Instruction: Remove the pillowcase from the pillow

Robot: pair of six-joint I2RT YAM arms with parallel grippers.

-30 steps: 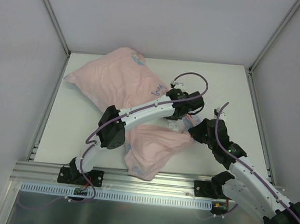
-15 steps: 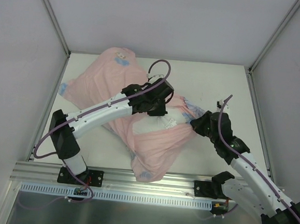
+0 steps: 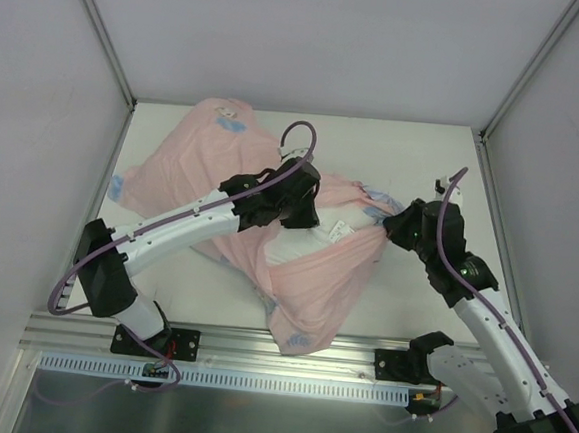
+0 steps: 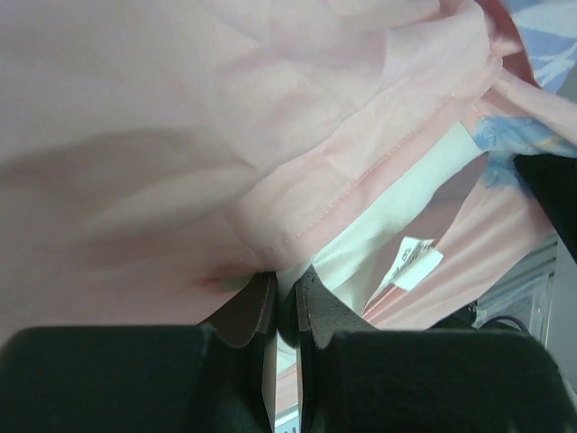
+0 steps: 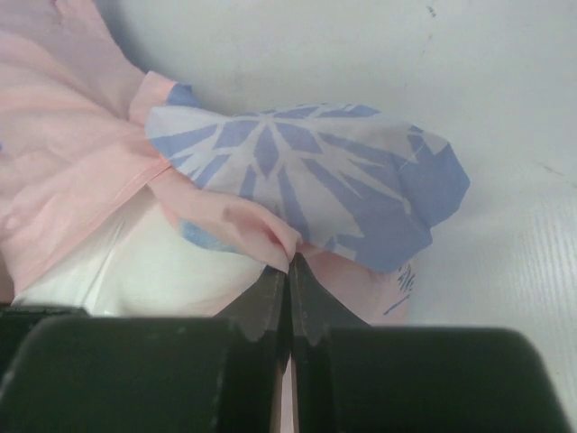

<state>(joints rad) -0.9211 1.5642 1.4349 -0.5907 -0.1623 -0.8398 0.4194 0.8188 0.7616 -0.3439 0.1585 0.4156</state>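
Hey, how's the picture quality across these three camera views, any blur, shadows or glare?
Top external view: even soft light, sharp, no glare. Left wrist view: the pink fabric pillowcase fills most of the frame, slightly soft, shadowed just above the left gripper. Right wrist view: the right gripper is dark and defocused, the blue print fairly crisp.

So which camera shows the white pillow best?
The left wrist view: the pillow sits close up, white with its tag, beneath the pink pillowcase hem. The right wrist view shows a white bulge; the top view only a small white patch.
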